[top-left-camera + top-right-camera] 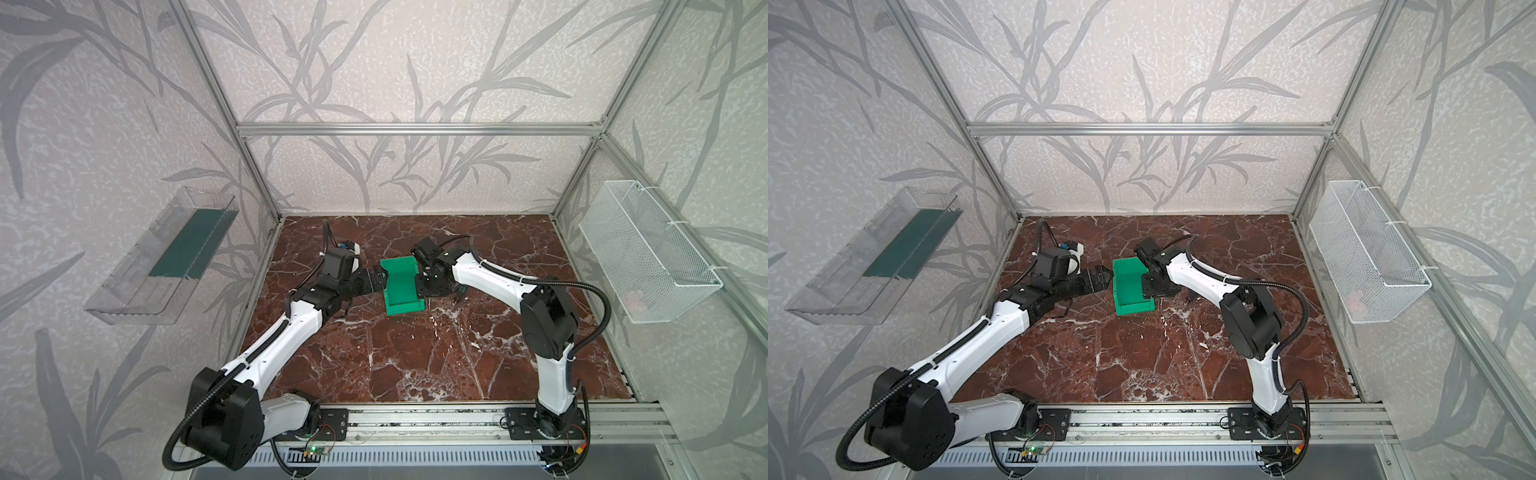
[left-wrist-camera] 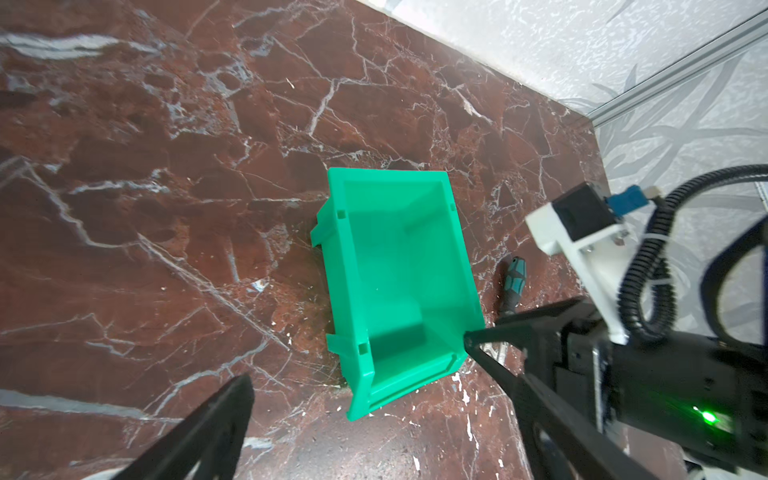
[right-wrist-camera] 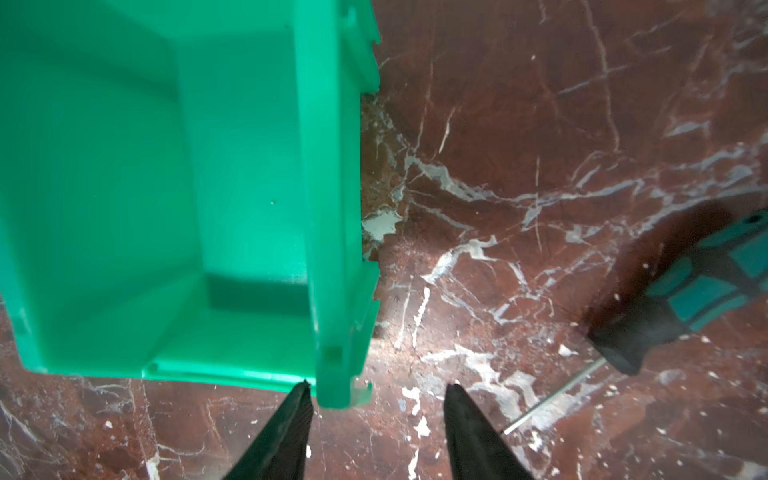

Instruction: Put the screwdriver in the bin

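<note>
The green bin [image 1: 401, 286] [image 1: 1133, 291] stands upright near the middle of the marble floor, and its inside is empty [image 2: 399, 282]. The screwdriver [image 2: 514, 277], with a teal-and-black handle, lies flat on the floor just right of the bin [image 3: 685, 291]. Its thin shaft points toward the bin's front end. My right gripper [image 3: 379, 386] is open and hangs low over the bin's front right corner, with that corner just past its tips. The screwdriver lies off to its side, apart from it. My left gripper [image 2: 356, 359] [image 1: 378, 282] stands wide open at the bin's left, holding nothing.
A clear plastic tray [image 1: 162, 257] hangs on the left wall and a white wire basket [image 1: 648, 253] on the right wall. The right arm's wrist camera mount [image 2: 577, 224] hangs close beside the bin. Aluminium posts frame the floor.
</note>
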Available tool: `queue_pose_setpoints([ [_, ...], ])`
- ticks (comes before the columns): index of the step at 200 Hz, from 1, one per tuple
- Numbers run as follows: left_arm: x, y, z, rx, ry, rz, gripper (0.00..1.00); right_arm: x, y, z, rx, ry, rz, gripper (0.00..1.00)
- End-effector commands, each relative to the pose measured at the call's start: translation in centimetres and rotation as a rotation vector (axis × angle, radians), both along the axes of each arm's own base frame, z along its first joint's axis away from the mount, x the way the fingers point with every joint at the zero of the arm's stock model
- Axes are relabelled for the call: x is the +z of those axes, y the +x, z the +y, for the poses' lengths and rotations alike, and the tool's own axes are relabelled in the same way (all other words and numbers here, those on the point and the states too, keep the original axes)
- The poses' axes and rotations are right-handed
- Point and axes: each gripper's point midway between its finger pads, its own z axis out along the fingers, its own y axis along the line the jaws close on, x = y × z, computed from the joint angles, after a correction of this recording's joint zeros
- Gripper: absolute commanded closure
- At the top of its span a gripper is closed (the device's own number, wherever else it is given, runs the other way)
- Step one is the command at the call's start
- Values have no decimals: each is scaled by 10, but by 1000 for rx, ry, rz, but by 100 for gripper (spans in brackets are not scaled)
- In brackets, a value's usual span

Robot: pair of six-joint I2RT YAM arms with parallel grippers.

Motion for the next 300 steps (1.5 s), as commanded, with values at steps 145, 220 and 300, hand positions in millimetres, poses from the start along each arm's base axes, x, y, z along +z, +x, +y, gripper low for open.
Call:
queue_pose_setpoints([
  [145,5,-8,6,24,-7,6,1,26,108,25,189,-240,-212,55],
  [220,15,0,-7,-41,-19,-29,1,78,81,-57,-194,-93,-102,17],
  [300,22,-12,-67,-262,126,-55,1,-2,23,-126,-501,7,147,23],
])
